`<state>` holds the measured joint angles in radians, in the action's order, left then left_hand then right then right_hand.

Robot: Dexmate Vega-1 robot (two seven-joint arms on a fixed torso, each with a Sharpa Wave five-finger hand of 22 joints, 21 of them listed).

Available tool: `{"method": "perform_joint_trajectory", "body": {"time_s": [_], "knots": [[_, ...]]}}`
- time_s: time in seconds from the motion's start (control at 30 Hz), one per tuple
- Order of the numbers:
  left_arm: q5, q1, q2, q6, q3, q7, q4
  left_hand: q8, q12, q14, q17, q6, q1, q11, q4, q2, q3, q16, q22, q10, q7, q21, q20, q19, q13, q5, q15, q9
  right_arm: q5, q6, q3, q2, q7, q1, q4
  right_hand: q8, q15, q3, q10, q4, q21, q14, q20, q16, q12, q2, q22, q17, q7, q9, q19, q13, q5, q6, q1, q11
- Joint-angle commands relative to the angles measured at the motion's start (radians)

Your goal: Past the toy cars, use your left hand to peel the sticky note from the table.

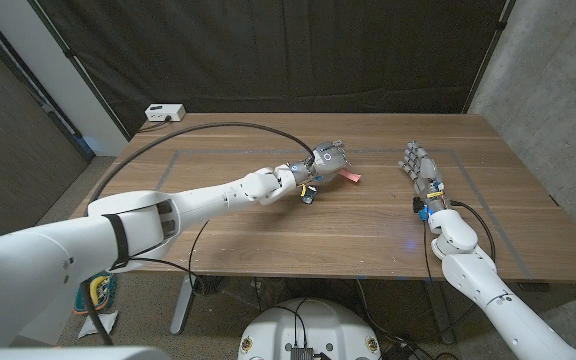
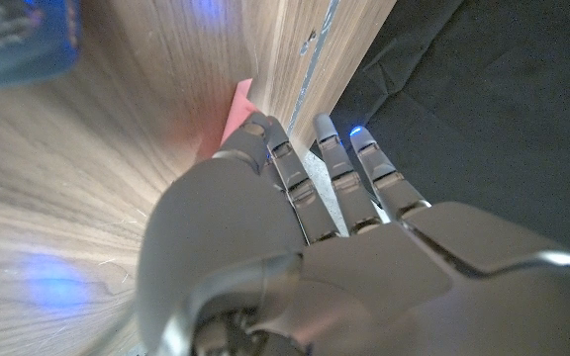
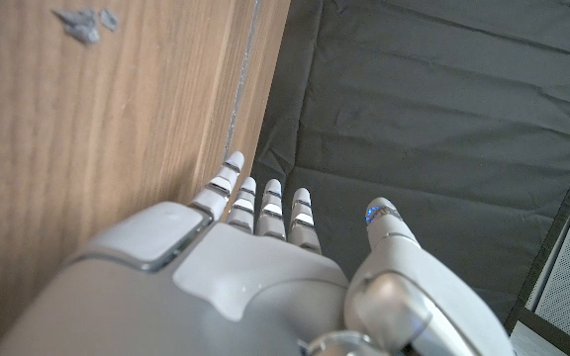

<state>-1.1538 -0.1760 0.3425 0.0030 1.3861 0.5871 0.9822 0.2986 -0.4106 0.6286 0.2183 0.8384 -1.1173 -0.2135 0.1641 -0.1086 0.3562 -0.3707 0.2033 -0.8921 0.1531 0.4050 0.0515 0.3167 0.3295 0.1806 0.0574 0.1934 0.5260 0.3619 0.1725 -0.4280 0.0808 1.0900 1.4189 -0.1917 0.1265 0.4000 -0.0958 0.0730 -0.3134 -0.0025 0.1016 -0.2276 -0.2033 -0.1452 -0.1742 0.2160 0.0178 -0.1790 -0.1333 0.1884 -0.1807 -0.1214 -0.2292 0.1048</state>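
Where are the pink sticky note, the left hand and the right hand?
sticky note (image 1: 351, 177), head view, its free pink end.
left hand (image 1: 327, 160), head view, back of the hand.
right hand (image 1: 420, 168), head view, middle of the hand.

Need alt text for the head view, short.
The robot's left hand reaches across the wooden table to a pink sticky note, a small toy car beneath its wrist. The right hand waits upright, fingers apart.

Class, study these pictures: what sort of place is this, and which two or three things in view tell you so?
Probably a robotics lab or test room. A black curtain hangs behind the wooden table, a bare concrete wall stands on one side, and cables trail across the tabletop.
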Motion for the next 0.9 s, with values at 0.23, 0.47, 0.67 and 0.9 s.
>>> {"method": "perform_joint_trajectory", "body": {"time_s": [0.23,0.47,0.67,0.9], "knots": [[0.054,0.009,-0.037,0.029,0.035,0.093,-0.067,0.076,-0.088,0.09,0.029,0.205,-0.083,-0.002,0.013,-0.005,-0.021,-0.038,0.007,-0.127,-0.022,0.024,-0.015,0.015,0.075,0.001,0.179,0.012,-0.005,-0.007,-0.001,-0.007,0.008,0.006,0.014,0.003,0.005,-0.001,-0.006,0.001,0.004,0.003,-0.001,-0.002,0.001,0.002,-0.003,0.002,-0.004,-0.003,-0.011,0.006,0.004,-0.009,0.008,0.008],[0.058,0.006,-0.071,0.058,0.046,0.21,-0.127,0.093,-0.107,0.112,0.04,0.253,-0.112,0.003,0.014,0.008,-0.029,-0.045,0.008,-0.141,-0.016,0.034,-0.038,0.025,0.099,-0.001,0.183,0.012,-0.001,-0.003,-0.001,-0.006,0.002,0.007,0.011,0.003,0.006,-0.001,-0.005,0.001,0.006,0.002,-0.002,-0.001,0.001,0.002,-0.003,0.002,-0.004,-0.003,-0.012,0.006,0.004,-0.009,0.008,0.007],[0.08,0.022,-0.155,0.027,0.074,0.429,-0.289,0.097,-0.112,0.123,0.048,0.268,-0.126,0.007,0.009,0.013,-0.036,-0.051,0.01,-0.145,-0.005,0.047,-0.057,0.043,0.111,-0.005,0.184,0.011,0.0,0.002,-0.003,-0.005,0.004,0.013,0.014,0.003,0.005,-0.002,-0.005,0.001,0.007,0.002,-0.002,-0.001,0.001,0.002,-0.003,0.002,-0.003,-0.003,-0.012,0.006,0.004,-0.009,0.009,0.007],[0.045,0.012,-0.2,-0.028,0.03,0.53,-0.371,0.099,-0.11,0.132,0.059,0.279,-0.134,0.007,0.003,0.017,-0.045,-0.059,0.012,-0.148,0.013,0.059,-0.069,0.055,0.12,-0.003,0.184,0.01,0.002,0.007,-0.009,-0.007,0.01,0.025,0.022,0.003,0.005,-0.002,-0.006,0.0,0.009,0.003,-0.002,-0.001,0.001,0.002,-0.003,0.002,-0.003,-0.003,-0.013,0.006,0.004,-0.009,0.01,0.008]]}}
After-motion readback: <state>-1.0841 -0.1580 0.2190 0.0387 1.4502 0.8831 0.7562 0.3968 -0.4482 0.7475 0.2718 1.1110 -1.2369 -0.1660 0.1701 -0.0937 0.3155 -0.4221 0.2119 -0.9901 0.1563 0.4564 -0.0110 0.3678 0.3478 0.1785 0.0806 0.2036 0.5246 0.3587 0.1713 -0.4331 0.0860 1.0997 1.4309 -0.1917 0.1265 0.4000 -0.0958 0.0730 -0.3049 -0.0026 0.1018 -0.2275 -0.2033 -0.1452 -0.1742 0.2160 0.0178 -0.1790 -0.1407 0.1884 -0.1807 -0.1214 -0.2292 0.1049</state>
